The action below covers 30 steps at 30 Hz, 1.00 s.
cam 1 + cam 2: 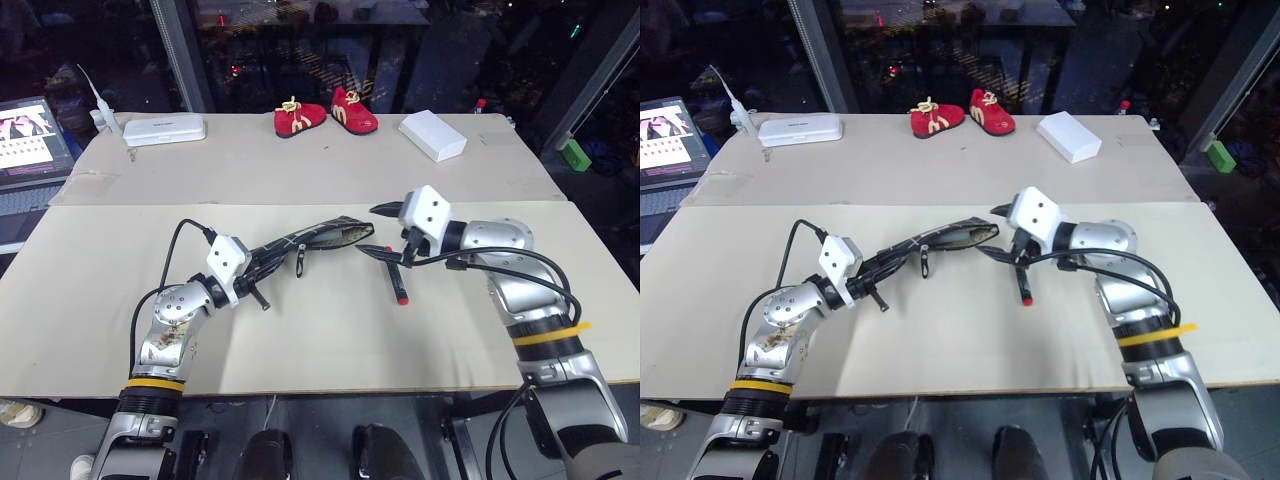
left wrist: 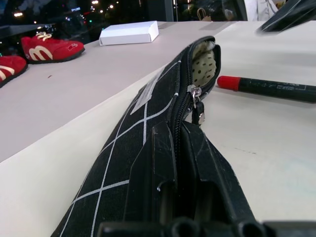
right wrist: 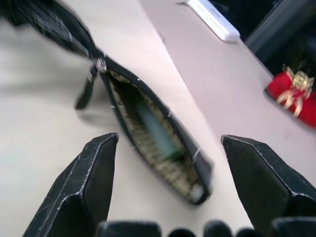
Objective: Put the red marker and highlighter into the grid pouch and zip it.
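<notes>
My left gripper [image 1: 262, 260] is shut on one end of the grid pouch [image 1: 320, 237], a black fabric pouch with white lines, and holds it just above the table. The pouch's far end gapes open, its zipper pull [image 2: 197, 111] hanging. Inside lies the pale-green highlighter [image 3: 155, 131]. My right gripper [image 1: 385, 232] hovers open at that mouth, holding nothing. Below it the red marker [image 1: 398, 282] lies on the table, a slim dark stick with a red end [image 2: 227, 82].
A pair of red shoes [image 1: 325, 118], a white box [image 1: 432, 135] and a white case [image 1: 165, 130] stand at the table's back. A laptop [image 1: 30, 140] sits off the left edge and a green block [image 1: 575, 155] off the right.
</notes>
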Available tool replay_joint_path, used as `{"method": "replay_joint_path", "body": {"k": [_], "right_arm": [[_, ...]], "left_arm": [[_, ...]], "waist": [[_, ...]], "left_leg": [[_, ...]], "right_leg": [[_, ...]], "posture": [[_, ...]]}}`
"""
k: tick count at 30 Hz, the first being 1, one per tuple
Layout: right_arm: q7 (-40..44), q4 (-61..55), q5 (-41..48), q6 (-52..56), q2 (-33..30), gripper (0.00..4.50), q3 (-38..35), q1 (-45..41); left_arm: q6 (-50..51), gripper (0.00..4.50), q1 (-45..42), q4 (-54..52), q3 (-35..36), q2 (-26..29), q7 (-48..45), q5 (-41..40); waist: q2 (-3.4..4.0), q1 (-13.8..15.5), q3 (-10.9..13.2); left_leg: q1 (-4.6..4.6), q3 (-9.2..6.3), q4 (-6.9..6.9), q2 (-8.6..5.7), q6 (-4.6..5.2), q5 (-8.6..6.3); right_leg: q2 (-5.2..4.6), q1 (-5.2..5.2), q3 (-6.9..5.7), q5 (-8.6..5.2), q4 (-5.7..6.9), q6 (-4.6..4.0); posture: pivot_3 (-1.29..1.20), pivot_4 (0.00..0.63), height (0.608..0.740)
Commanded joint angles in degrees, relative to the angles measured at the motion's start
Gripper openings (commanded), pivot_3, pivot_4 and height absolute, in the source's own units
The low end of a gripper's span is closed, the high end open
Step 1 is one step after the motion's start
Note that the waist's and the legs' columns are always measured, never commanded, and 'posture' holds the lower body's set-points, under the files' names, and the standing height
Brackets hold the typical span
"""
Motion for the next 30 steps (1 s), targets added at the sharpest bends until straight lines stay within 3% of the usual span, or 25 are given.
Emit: {"method": "replay_joint_path", "body": {"k": [1, 6, 12, 25, 28, 30], "right_arm": [[-9.30, -8.77, 1.21, 15.11, 1.60, 3.74, -3.74, 3.86], [-24.11, -15.47, -1.24, 33.18, 9.35, 3.74, -4.84, 8.15], [-32.19, -13.57, -3.28, 38.50, 12.03, 3.74, -5.79, 8.89], [-34.42, -9.81, -2.06, 39.16, 13.24, 3.74, -5.14, 11.89], [-34.17, -10.04, -2.02, 38.25, 13.11, 2.99, -4.59, 12.47], [-34.08, -10.31, -1.98, 37.71, 12.99, 2.23, -4.24, 12.84]], "left_arm": [[0.78, 0.00, 0.11, -3.37, 0.88, 0.29, 1.04, -0.89], [2.57, 0.00, -0.12, -5.19, 0.67, 0.21, 1.80, -0.90], [3.89, 0.00, -0.85, -5.94, 0.40, 0.08, 1.88, -0.95], [3.65, 0.00, -1.51, -5.38, 0.63, 0.51, 1.65, -0.61], [3.35, 0.00, -1.29, -5.25, 0.69, 0.55, 1.55, -0.61], [3.13, 0.00, -1.10, -5.17, 0.75, 0.59, 1.46, -0.63]], "waist": [[0.00, -0.01, 0.00], [0.01, -0.18, 0.00], [0.01, 0.00, -0.01], [0.01, -0.17, -0.01], [0.00, -0.15, -0.01], [0.00, -0.14, -0.01]], "left_leg": [[0.03, 0.01, 0.00, 0.00, 0.00, 0.00], [0.06, 0.02, -0.01, 0.02, -0.02, 0.01], [0.04, 0.01, -0.01, -0.09, -0.02, 0.01], [0.03, -0.02, -0.01, -0.09, -0.02, 0.01], [0.05, -0.02, -0.01, -0.09, -0.02, 0.01], [0.06, -0.03, -0.01, -0.09, -0.02, 0.01]], "right_leg": [[0.00, 0.01, 0.01, 0.00, 0.03, -0.01], [0.07, -0.05, 0.04, 0.00, 0.13, -0.02], [0.02, -0.02, 0.04, -0.01, 0.07, -0.01], [0.05, -0.01, 0.03, -0.01, 0.04, 0.01], [0.06, 0.01, 0.04, -0.01, 0.03, 0.01], [0.06, 0.03, 0.03, -0.02, 0.03, 0.01]], "posture": [[0.00, 0.150, 0.740], [0.00, 0.150, 0.740], [0.00, 0.150, 0.740], [0.00, 0.150, 0.740], [0.00, 0.150, 0.740], [0.00, 0.150, 0.740]]}}
